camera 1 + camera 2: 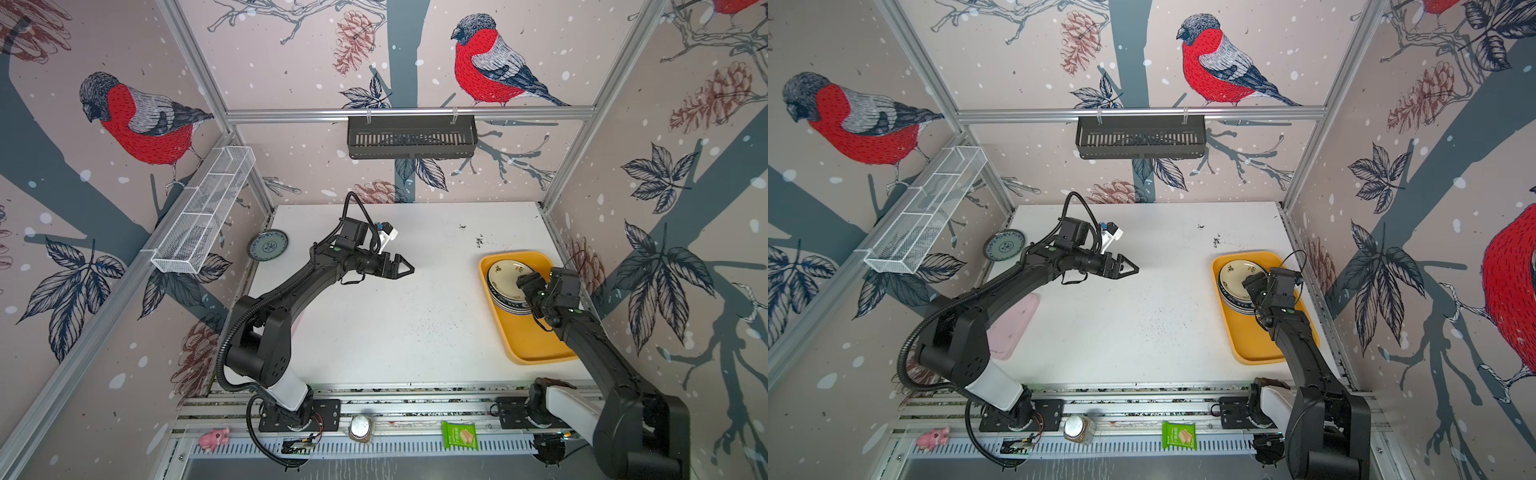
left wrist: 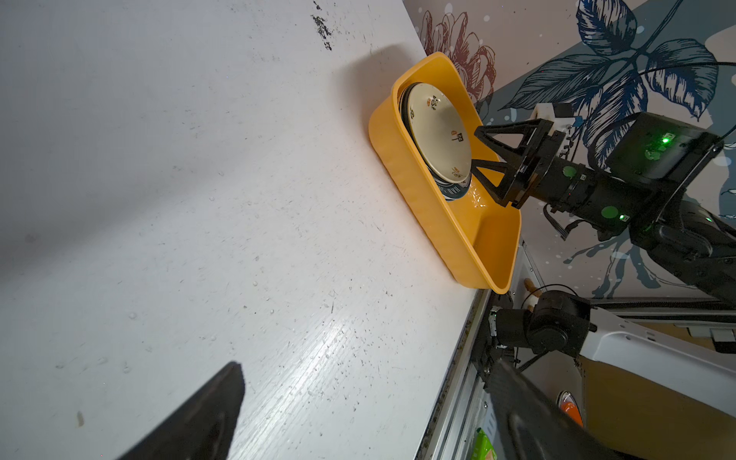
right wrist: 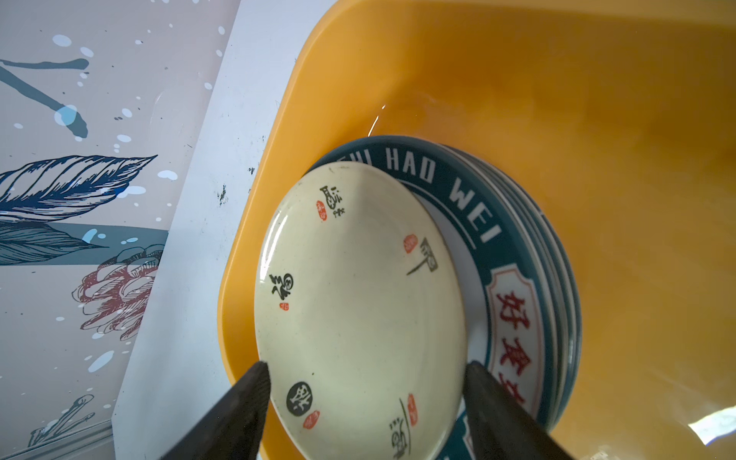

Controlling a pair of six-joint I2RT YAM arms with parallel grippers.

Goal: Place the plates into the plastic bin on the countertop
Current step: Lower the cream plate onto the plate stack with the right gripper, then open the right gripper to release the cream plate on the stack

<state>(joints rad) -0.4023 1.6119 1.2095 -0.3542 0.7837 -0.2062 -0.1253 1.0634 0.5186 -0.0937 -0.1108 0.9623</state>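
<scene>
The plates [image 1: 505, 278] sit stacked in the plastic bin [image 1: 536, 353], directly beneath the right claw [image 3: 365, 370], whose jaws stand well apart and hold nothing. Just below its tips, the topmost cream-yellow plate [image 3: 358, 302] rests off-centre on several teal-rimmed plates [image 3: 498, 223], crowding the end of the bin farthest from the arm. That perch looks like the weak spot. A fingertip brushing the rim on the way up could slide or tip the top plate, and with the stack pressed toward one end of the bin, another plate set down carelessly might knock it askew. Farther out, across the speckled countertop [image 1: 395, 332], the left claw [image 1: 409, 268] hovers wide open and empty, pointing toward the bin. Behind its wrist, well apart from both claws, one blue-grey plate [image 1: 268, 245] lies at the countertop's far left edge, under the white wire basket [image 1: 203, 212]. The job appears nearly done but for that plate. Wall, rail and basket hem it in, so a grab there could nudge it off the edge. A pale pink tray [image 1: 1015, 328] lies beneath the left arm, and a black slotted basket [image 1: 411, 137] hangs on the back wall, beyond everything.
</scene>
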